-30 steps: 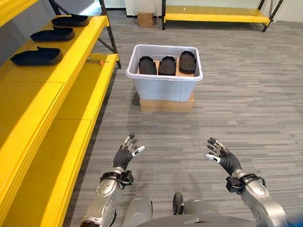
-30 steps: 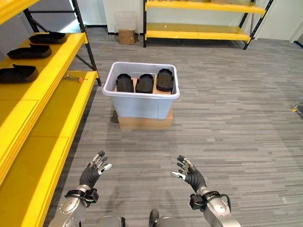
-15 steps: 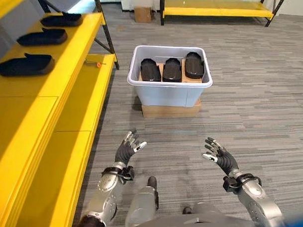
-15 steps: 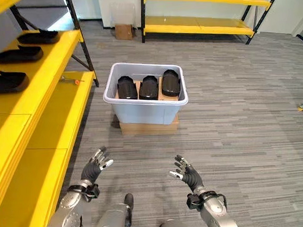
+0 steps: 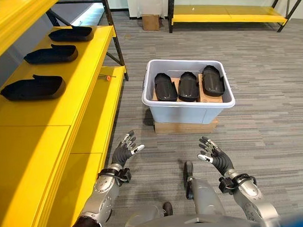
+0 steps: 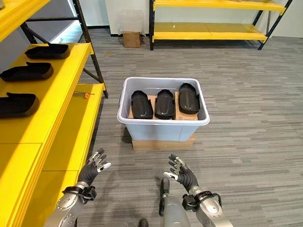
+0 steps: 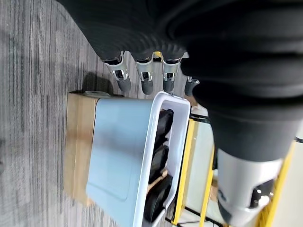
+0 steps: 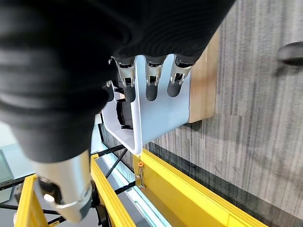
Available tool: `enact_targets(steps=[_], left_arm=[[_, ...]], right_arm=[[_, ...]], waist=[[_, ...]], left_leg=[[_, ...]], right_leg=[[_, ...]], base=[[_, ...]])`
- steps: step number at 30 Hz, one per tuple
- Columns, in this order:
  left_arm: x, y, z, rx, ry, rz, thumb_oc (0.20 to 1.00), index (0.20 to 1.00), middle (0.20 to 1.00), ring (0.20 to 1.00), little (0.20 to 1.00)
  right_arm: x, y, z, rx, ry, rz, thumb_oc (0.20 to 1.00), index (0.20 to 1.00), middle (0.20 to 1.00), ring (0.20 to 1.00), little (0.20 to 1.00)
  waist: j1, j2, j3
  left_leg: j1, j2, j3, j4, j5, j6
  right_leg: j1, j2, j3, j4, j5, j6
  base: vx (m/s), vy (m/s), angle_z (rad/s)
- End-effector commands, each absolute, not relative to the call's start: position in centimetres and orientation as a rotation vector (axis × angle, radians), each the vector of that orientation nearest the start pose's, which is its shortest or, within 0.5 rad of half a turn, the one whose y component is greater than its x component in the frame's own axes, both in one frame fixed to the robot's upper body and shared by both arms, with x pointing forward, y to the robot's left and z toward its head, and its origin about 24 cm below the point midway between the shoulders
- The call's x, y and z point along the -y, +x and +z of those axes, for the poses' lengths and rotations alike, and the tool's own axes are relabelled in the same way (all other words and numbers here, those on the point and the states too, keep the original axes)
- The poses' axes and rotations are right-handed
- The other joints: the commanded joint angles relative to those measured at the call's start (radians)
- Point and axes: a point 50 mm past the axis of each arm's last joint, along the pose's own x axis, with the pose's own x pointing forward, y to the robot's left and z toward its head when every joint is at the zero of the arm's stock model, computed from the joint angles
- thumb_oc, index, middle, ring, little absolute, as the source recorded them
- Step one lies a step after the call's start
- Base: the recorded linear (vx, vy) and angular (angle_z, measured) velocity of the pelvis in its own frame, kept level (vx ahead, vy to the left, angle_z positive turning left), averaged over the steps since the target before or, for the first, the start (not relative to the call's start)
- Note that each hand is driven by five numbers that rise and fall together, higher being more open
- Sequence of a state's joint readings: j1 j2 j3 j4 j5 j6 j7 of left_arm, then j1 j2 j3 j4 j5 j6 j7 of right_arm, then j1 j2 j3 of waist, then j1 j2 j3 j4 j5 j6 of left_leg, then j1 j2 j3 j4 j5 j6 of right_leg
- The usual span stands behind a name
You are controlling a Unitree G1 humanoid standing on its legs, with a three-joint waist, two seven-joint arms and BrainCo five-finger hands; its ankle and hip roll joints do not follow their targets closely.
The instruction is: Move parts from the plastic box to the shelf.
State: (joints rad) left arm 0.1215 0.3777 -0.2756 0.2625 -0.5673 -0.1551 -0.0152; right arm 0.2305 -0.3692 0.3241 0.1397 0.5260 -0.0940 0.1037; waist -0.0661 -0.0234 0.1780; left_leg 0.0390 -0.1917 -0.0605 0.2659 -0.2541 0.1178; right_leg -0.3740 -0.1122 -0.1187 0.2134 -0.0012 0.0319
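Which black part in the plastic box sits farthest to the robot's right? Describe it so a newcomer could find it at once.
On the grey floor stands a pale plastic box on a flat cardboard base, beside the yellow shelf. Inside lie three black parts in a row on cardboard. The rightmost part is the one next to the box's right wall, and it reaches slightly farther back than its two neighbours.

You have both arms raised in front of the body with the forearms reaching forward, the left arm coming in from the lower left and the right arm from the lower right. Your left hand (image 5: 124,153) is held palm inward with its fingers (image 7: 144,83) spread, loosely extended and clasping nothing. Your right hand (image 5: 214,158) mirrors it well apart on the other side, fingers (image 8: 150,85) likewise straight and fanned, thumb apart, empty.
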Motion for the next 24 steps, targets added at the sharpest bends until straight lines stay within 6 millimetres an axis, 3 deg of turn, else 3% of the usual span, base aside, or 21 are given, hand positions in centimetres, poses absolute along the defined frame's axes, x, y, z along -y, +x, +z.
enact_targets(steps=[1, 3, 4, 5, 6, 7, 9, 10, 13, 15, 16, 18, 24], left_arm=[[-18.1, 20.8, -1.5, -0.212, -0.162, -0.162, 1.000, 1.000, 1.000, 1.000, 1.000], [-18.0, 20.6, -1.8, -0.224, -0.171, -0.159, 1.000, 1.000, 1.000, 1.000, 1.000], [-17.9, 20.7, -1.8, -0.223, -0.181, -0.154, 1.000, 1.000, 1.000, 1.000, 1.000], [-17.9, 20.7, -1.8, -0.223, -0.181, -0.154, 1.000, 1.000, 1.000, 1.000, 1.000], [-17.9, 20.6, -1.8, -0.223, -0.195, -0.140, 1.000, 1.000, 1.000, 1.000, 1.000], [-17.9, 20.7, -1.8, -0.224, -0.207, -0.131, 1.000, 1.000, 1.000, 1.000, 1.000], [-18.0, 21.0, -1.5, -0.209, -0.215, -0.123, 1.000, 1.000, 1.000, 1.000, 1.000], [-18.0, 21.0, -1.4, -0.207, -0.217, -0.116, 1.000, 1.000, 1.000, 1.000, 1.000], [-18.0, 21.0, -1.4, -0.202, -0.224, -0.102, 1.000, 1.000, 1.000, 1.000, 1.000], [-18.1, 20.9, -1.4, -0.203, -0.217, -0.106, 1.000, 1.000, 1.000, 1.000, 1.000], [-18.1, 20.7, -1.4, -0.205, -0.199, -0.116, 1.000, 1.000, 1.000, 1.000, 1.000], [-18.2, 20.6, -1.4, -0.204, -0.183, -0.128, 1.000, 1.000, 1.000, 1.000, 1.000], [-18.2, 20.7, -1.0, -0.191, -0.165, -0.155, 1.000, 1.000, 1.000, 1.000, 1.000]], right_arm=[[16.9, 19.7, -1.5, -0.250, 0.188, 0.268, 1.000, 1.000, 1.000, 1.000, 1.000], [17.1, 19.7, -1.4, -0.250, 0.190, 0.268, 1.000, 1.000, 1.000, 1.000, 1.000], [17.2, 19.5, -1.6, -0.259, 0.190, 0.264, 1.000, 1.000, 1.000, 1.000, 1.000], [17.2, 19.5, -1.6, -0.259, 0.190, 0.264, 1.000, 1.000, 1.000, 1.000, 1.000], [17.4, 19.6, -1.5, -0.257, 0.186, 0.258, 1.000, 1.000, 1.000, 1.000, 1.000], [17.7, 19.6, -1.4, -0.249, 0.181, 0.247, 1.000, 1.000, 1.000, 1.000, 1.000], [18.0, 19.8, -1.1, -0.238, 0.176, 0.236, 1.000, 1.000, 1.000, 1.000, 1.000], [18.1, 19.9, -1.1, -0.235, 0.172, 0.226, 1.000, 1.000, 1.000, 1.000, 1.000], [18.3, 19.8, -1.1, -0.237, 0.167, 0.210, 1.000, 1.000, 1.000, 1.000, 1.000], [18.4, 19.9, -1.1, -0.233, 0.161, 0.203, 1.000, 1.000, 1.000, 1.000, 1.000], [18.5, 19.7, -1.3, -0.242, 0.149, 0.211, 1.000, 1.000, 1.000, 1.000, 1.000], [18.6, 19.4, -1.6, -0.257, 0.140, 0.213, 1.000, 1.000, 1.000, 1.000, 1.000], [18.0, 19.0, -1.9, -0.274, 0.160, 0.235, 1.000, 1.000, 1.000, 1.000, 1.000]], waist=[[-0.006, -0.009, -0.005], [-0.015, -0.001, -0.028], [-0.017, 0.004, -0.035], [-0.018, 0.004, -0.035], [-0.008, -0.004, -0.035], [-0.001, -0.013, -0.023], [0.005, -0.024, -0.004], [0.014, -0.035, 0.007], [0.031, -0.044, 0.009], [0.050, -0.043, 0.005], [0.059, -0.029, -0.003], [0.060, -0.015, -0.008], [0.055, -0.014, -0.028]], left_leg=[[0.037, 0.118, 0.041, 0.056, -0.027, -0.075], [0.065, 0.157, 0.027, 0.063, -0.009, -0.100], [0.036, 0.189, 0.023, 0.154, 0.081, -0.136], [0.034, 0.189, 0.022, 0.157, 0.080, -0.136], [-0.034, 0.205, 0.017, 0.311, 0.204, -0.161], [-0.091, 0.210, 0.016, 0.399, 0.264, -0.173], [-0.146, 0.217, 0.024, 0.480, 0.280, -0.171], [-0.177, 0.218, 0.039, 0.504, 0.252, -0.159], [-0.235, 0.234, 0.087, 0.422, 0.215, -0.145], [-0.278, 0.220, 0.089, 0.216, 0.188, -0.136], [-0.285, 0.215, 0.067, 0.051, 0.229, -0.144], [-0.271, 0.233, 0.069, -0.070, 0.307, -0.158], [-0.213, 0.195, 0.084, -0.070, 0.252, -0.128]], right_leg=[[0.090, 0.001, 0.030, 0.001, 0.073, 0.070], [0.103, 0.044, 0.019, 0.044, 0.029, 0.045], [0.134, 0.072, 0.020, 0.052, -0.006, 0.018], [0.133, 0.072, 0.019, 0.052, -0.006, 0.017], [0.185, 0.101, 0.028, 0.019, -0.037, -0.013], [0.209, 0.102, 0.030, 0.010, -0.042, -0.029], [0.225, 0.100, 0.030, 0.003, -0.042, -0.045], [0.245, 0.100, 0.035, -0.012, -0.048, -0.049], [0.281, 0.096, 0.032, -0.042, -0.060, -0.045], [0.318, 0.101, 0.043, -0.061, -0.075, -0.026], [0.339, 0.116, 0.054, -0.066, -0.086, -0.020], [0.369, 0.126, 0.063, -0.062, -0.102, -0.014], [0.379, 0.091, 0.065, -0.010, -0.123, 0.009]], base=[[0.32, -0.160, 0.27], [0.45, -0.269, 0.26], [0.32, -0.223, 0.23], [0.35, -0.297, 0.27], [0.19, -0.233, 0.21], [0.19, -0.232, 0.16], [0.05, -0.139, -0.16], [0.12, -0.166, -0.19], [0.17, -0.071, -0.07], [0.28, 0.048, -0.18], [0.31, 0.107, -0.07], [0.25, 0.093, -0.29], [0.16, 0.106, -0.33]])
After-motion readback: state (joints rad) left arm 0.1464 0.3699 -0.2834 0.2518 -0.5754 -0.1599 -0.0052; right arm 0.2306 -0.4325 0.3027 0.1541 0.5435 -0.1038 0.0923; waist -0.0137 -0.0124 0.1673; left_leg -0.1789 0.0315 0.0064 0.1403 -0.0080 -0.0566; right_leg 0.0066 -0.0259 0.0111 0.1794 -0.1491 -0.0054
